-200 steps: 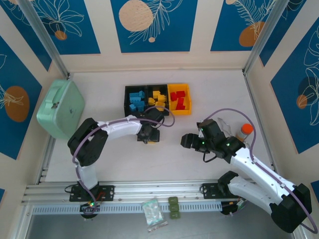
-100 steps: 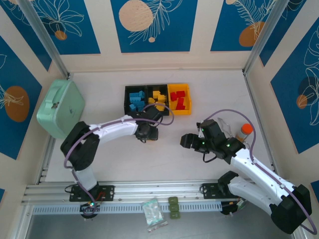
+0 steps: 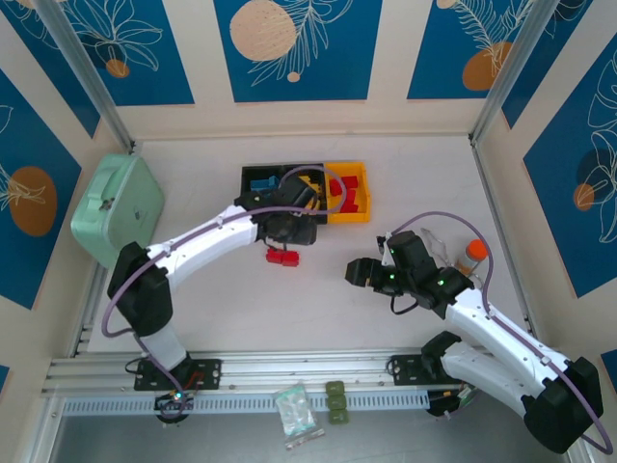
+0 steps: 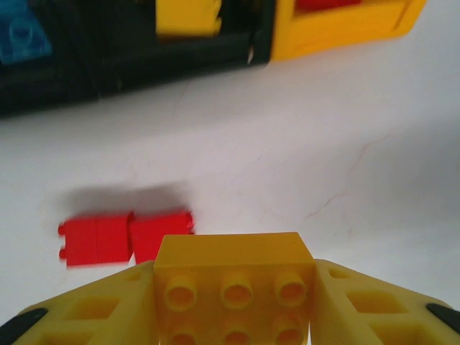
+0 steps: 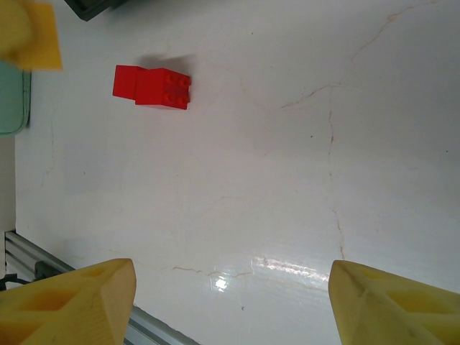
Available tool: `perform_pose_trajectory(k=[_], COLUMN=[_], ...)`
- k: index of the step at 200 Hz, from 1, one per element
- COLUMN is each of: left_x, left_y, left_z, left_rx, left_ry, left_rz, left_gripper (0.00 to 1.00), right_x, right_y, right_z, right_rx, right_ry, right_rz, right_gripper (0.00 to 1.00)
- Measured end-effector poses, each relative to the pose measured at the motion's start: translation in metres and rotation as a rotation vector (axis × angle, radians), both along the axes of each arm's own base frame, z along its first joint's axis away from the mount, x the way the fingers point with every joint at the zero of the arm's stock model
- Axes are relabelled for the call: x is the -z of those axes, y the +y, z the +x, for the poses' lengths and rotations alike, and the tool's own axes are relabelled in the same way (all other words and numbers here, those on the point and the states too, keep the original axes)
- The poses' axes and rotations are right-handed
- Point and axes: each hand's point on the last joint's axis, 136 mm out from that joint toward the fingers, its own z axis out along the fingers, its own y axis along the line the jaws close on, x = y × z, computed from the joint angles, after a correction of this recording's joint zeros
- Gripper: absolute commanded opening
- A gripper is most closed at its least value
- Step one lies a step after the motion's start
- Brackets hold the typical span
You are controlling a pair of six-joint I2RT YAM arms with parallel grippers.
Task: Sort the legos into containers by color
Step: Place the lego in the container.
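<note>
In the top view, we saw the left gripper (image 3: 291, 222) reaching over the row of containers, above the middle one, so this bin was mostly hidden. The black bin (image 3: 247, 177) at the 9 o'clock end held blue legos (image 3: 260, 183). The yellow-orange bin (image 3: 362, 214) at the 3 o'clock end held red legos (image 3: 349, 191). A loose red lego (image 3: 281, 256) lay on the table (image 3: 318, 309), at 6 o'clock from the bins. The right gripper (image 3: 359, 272) hovered at 3 o'clock from it, well apart.

In the left wrist view, the fingers were closed on a yellow lego (image 4: 233, 284), its studs toward the camera. The loose red lego lay at 10 o'clock from it, and the bins at 12 o'clock.

In the right wrist view, the fingers (image 5: 79, 302) stood wide apart with nothing between them. The loose red lego lay on the table at 11 o'clock.
</note>
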Motion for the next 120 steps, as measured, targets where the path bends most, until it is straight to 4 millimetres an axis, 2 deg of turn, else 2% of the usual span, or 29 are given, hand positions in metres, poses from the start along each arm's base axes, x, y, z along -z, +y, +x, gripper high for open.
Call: perform_pose_trajectory(k=[21,41,72,120], left_x=[-0.013,-0.014,0.002,0.029], left_y=[-0.006,-0.007,-0.006,-0.007], left_z=[0.025,0.05,0.096,0.148], left_rx=[0.005,-0.002,-0.03,-0.056], left_ry=[-0.033,-0.046,-0.038,-0.02], left_rz=[-0.004,0.015,0.051,0.096], left_gripper=[0.48,0.48,0.48,0.48], right_x=[-0.002,-0.003,-0.004,-0.002], right_y=[0.0,0.0,0.0,0.0], right_z=[0.0,0.0,0.0,0.001], right_rx=[0.003,0.005,0.006,0.02], right_ry=[-0.004,-0.009,-0.009,-0.004], right_rz=[0.005,0.011,0.012,0.023], right_gripper=[0.72,0.72,0.72,0.72])
